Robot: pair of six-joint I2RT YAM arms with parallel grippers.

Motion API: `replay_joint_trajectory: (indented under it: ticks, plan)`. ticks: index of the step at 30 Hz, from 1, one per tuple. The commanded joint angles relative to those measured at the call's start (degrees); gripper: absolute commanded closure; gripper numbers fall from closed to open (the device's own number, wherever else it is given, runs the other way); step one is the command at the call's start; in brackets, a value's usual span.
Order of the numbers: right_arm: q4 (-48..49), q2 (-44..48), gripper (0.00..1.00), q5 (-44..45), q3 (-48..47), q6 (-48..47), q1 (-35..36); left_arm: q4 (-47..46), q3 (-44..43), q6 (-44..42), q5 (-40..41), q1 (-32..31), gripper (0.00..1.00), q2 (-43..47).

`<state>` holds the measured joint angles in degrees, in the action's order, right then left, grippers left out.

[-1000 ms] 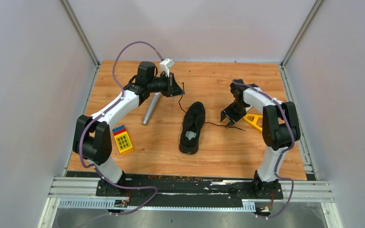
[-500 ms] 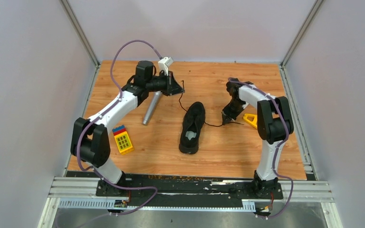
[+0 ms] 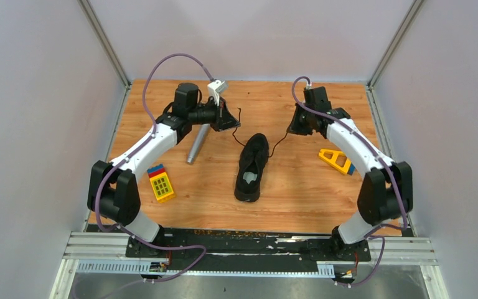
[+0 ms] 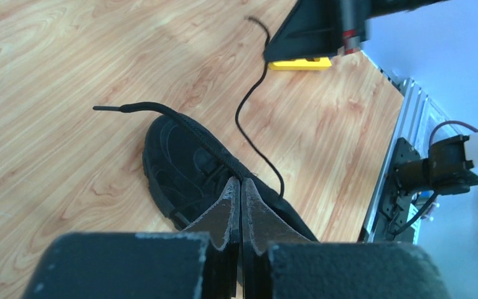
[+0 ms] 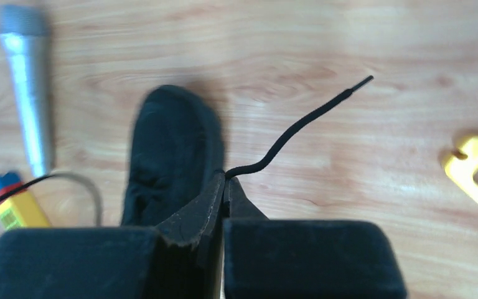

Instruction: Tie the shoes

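Note:
The black sneaker [image 3: 252,167] lies mid-table, toe toward the back. My left gripper [image 3: 229,119] hovers beyond the toe, to its left, shut on the left lace [image 3: 237,128]. In the left wrist view the shut gripper [image 4: 241,182] pinches that lace [image 4: 180,121] above the shoe [image 4: 180,162], and the lace tip sticks out to the left. My right gripper [image 3: 294,124] is at the back right of the toe, shut on the right lace [image 3: 278,142], which runs down to the shoe. In the right wrist view the gripper [image 5: 225,176] grips the lace [image 5: 299,128] over the shoe [image 5: 171,149].
A silver microphone [image 3: 197,142] lies left of the shoe, under the left arm. A yellow toy with a blue and red top [image 3: 160,182] sits at the near left. A yellow triangular piece [image 3: 336,160] lies at the right. Walls enclose the table on three sides.
My right gripper has swung from beside the yellow piece to the back of the table, drawing the right lace up and back. The left gripper has shifted slightly left.

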<state>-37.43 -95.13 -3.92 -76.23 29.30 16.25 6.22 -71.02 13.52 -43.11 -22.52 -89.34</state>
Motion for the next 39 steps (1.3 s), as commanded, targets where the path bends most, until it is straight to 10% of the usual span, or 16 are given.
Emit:
replay_joint_trajectory:
  ticks: [1,16,39]
  plan:
    - [11.87,6.33,1.0,-7.52,5.79,-11.1,0.65,-1.3,1.3,-4.87,-2.37,-0.38,1.0,0.31]
    - [29.92,16.13,1.0,-24.22,8.29,-30.85,4.29,0.54,-9.11,-8.77,-9.71,-0.33,1.0,-5.27]
    - [36.43,18.0,1.0,-29.15,4.44,-36.17,9.49,13.63,-20.78,-17.59,-17.51,-0.39,1.0,-9.69]
